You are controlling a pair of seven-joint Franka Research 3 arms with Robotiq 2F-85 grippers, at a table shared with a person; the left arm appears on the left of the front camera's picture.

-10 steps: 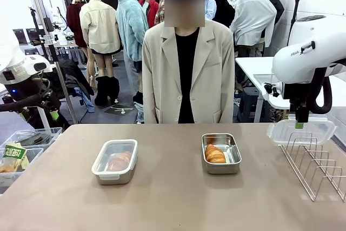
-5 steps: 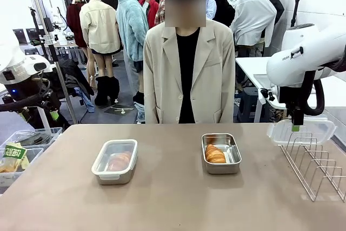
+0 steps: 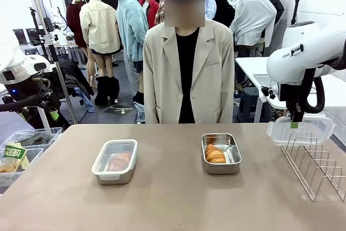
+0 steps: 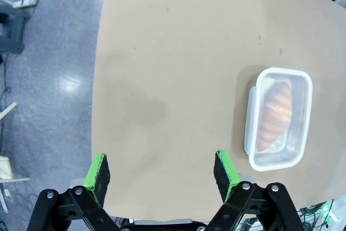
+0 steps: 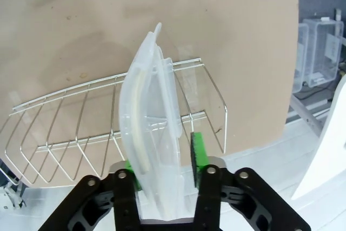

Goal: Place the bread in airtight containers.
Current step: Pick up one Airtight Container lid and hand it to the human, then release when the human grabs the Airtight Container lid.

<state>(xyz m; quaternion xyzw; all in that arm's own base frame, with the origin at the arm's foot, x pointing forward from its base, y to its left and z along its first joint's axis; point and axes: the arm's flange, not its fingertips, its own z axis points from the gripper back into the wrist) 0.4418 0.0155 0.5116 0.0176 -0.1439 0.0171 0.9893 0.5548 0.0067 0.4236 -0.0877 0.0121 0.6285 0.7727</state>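
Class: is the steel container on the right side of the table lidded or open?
Open: the right container shows bare bread and no lid.

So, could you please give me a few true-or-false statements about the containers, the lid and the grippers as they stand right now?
1. The left container has its lid on, with bread inside. True.
2. The right container is covered. False: it is open, and a roll lies in it.
3. The right gripper has a translucent lid between its pads, over the wire rack. True.
4. The left gripper holds a roll. False: it is open and holds nothing.
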